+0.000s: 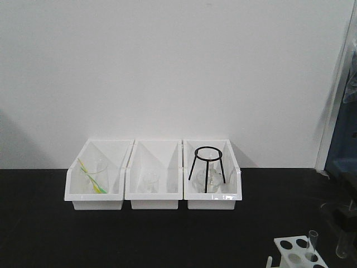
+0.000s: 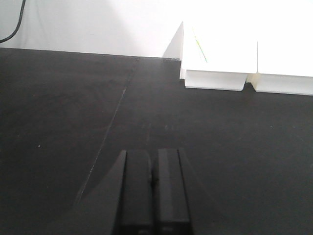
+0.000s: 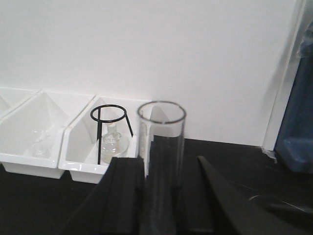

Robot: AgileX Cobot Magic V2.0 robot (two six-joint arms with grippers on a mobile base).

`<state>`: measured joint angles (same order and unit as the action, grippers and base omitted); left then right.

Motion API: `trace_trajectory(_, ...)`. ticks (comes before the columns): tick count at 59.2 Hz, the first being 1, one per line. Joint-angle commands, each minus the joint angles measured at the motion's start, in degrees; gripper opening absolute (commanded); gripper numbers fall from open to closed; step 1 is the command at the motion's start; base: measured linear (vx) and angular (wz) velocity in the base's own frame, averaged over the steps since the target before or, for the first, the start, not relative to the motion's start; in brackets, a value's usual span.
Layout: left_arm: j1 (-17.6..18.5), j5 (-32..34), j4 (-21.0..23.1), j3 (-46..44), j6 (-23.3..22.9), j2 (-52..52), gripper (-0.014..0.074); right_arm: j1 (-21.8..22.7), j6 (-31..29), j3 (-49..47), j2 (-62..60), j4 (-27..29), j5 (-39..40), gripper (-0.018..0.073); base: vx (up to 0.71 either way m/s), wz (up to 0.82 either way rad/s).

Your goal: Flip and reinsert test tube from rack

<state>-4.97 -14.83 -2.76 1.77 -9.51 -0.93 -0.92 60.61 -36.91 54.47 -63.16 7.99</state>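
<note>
The test tube (image 3: 161, 142) stands upright with its open round rim on top, between the two black fingers of my right gripper (image 3: 164, 164), which is shut on it. In the front view a clear test tube (image 1: 312, 241) rises over the right holes of the white rack (image 1: 290, 248) at the bottom right edge. Its lower end and part of my right gripper are cut off there. My left gripper (image 2: 154, 154) hovers over the black tabletop, shut, with nothing between its fingers. The rack does not show in either wrist view.
Three white open-front bins (image 1: 153, 195) line the back wall. The left one holds a beaker with yellow-green sticks, the middle one holds glassware, and the right one holds a black tripod stand (image 1: 206, 167) and a flask. My dark right gripper and the clear test tube it holds show at the right edge.
</note>
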Motion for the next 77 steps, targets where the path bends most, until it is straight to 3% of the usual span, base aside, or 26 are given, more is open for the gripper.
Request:
trace_trajectory(1, 0.4, 4.5, 0.3, 0.1, 0.0, -0.7, -0.0006, 0.3, 0.6, -1.2, -0.8, 0.9, 3.2, -0.0008, 0.0, 0.0)
trace_trajectory(9, 0.4, 4.5, 0.3, 0.1, 0.0, -0.7, -0.0006, 0.4, 0.1, 2.9, -0.8, 0.9, 9.1, -0.0008, 0.0, 0.0)
trace_trajectory(16, 0.4, 4.5, 0.3, 0.1, 0.0, -0.7, -0.0006, 0.4, -5.5, 7.3, -0.8, 4.3, 12.7, -0.0008, 0.0, 0.0)
trace_trajectory(22, 0.4, 4.5, 0.3, 0.1, 0.0, -0.7, -0.0006, 0.4, -13.8, 9.8, -0.8, 15.1, 17.5, -0.0008, 0.0, 0.0)
trace_trajectory(27, 0.4, 4.5, 0.3, 0.1, 0.0, -0.7, -0.0006, 0.4, -22.6, 11.8, -0.8, 25.9, 27.2, -0.0008, 0.0, 0.0)
trace_trajectory(32, 0.4, 4.5, 0.3, 0.1, 0.0, -0.7, -0.0006, 0.4, -25.2, 13.2, -0.8, 33.7, 36.2, -0.0008, 0.0, 0.0)
trace_trajectory(37, 0.4, 4.5, 0.3, 0.1, 0.0, -0.7, -0.0006, 0.4, -26.7, 13.9, -0.8, 38.1, 41.0, -0.0008, 0.0, 0.0)
trace_trajectory(53, 0.4, 4.5, 0.3, 0.1, 0.0, -0.7, -0.0006, 0.4, -34.7, 14.3, -0.8, 39.4, 31.6, -0.0008, 0.0, 0.0)
trace_trajectory(70, 0.4, 4.5, 0.3, 0.1, 0.0, -0.7, -0.0006, 0.4, -46.8, 20.5, -0.8, 49.8, 32.3, -0.0008, 0.0, 0.0)
trace_trajectory(77, 0.4, 4.5, 0.3, 0.1, 0.0, -0.7, -0.0006, 0.4, -47.8, 22.2, -0.8, 50.9, 33.9, -0.0008, 0.0, 0.0)
